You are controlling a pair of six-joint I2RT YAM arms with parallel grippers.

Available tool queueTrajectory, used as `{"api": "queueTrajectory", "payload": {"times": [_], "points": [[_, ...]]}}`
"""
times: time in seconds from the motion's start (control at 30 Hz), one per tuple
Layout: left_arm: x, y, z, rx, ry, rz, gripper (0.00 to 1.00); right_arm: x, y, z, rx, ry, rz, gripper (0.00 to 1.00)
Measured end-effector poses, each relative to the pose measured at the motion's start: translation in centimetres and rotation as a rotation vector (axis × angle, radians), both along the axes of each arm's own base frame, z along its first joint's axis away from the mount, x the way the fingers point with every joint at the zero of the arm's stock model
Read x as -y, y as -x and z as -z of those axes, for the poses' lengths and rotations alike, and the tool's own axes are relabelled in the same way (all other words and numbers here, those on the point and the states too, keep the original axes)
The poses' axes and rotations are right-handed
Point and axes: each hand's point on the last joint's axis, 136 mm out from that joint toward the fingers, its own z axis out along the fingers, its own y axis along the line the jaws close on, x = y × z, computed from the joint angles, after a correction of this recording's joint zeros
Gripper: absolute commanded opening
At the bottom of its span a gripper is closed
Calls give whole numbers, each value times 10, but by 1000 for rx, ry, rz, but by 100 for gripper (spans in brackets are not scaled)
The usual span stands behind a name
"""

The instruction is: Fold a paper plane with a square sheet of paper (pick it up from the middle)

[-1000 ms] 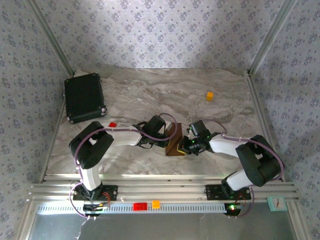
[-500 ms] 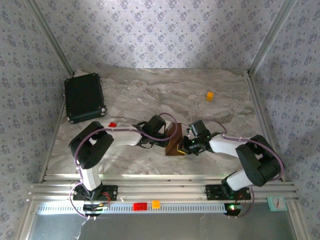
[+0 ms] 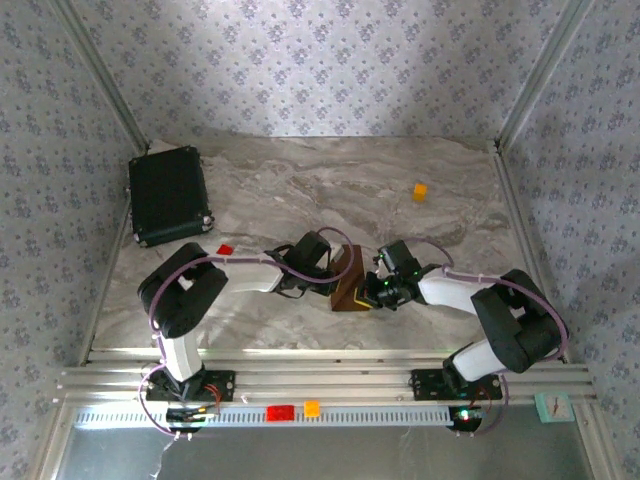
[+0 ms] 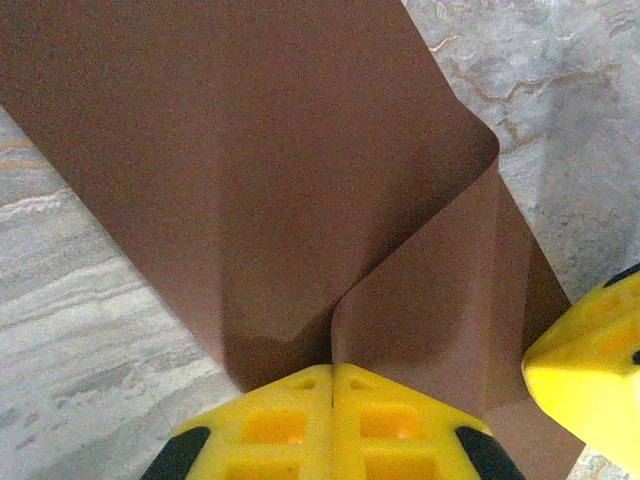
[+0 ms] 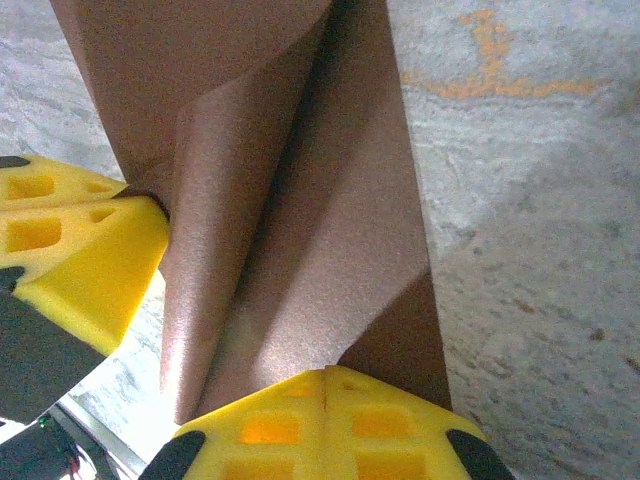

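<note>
- Two tools clamped shut on the square sheet of paper [image 4: 280, 180]: left tool [image 4: 332, 372], right tool [image 5: 325, 378].
- Sheet is buckled, sitting mid-tabletop [image 3: 300, 190] between the arms.
- Step looks like forming a fold. Next: align edges, press the crease flat.

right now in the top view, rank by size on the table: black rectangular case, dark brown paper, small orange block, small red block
black rectangular case
dark brown paper
orange block and red block: too alike to rank
</note>
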Motion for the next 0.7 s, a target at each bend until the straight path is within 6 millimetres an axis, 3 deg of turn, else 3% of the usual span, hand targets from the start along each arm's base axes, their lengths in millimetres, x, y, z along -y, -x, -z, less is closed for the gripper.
{"api": "queueTrajectory", "payload": {"times": [0.5, 0.7], "points": [[0, 0, 0, -4, 3, -6, 0, 0, -1, -1, 2, -6, 2, 5], [0, 0, 1, 0, 7, -7, 0, -1, -20, -28, 56, -99, 60, 1]]}}
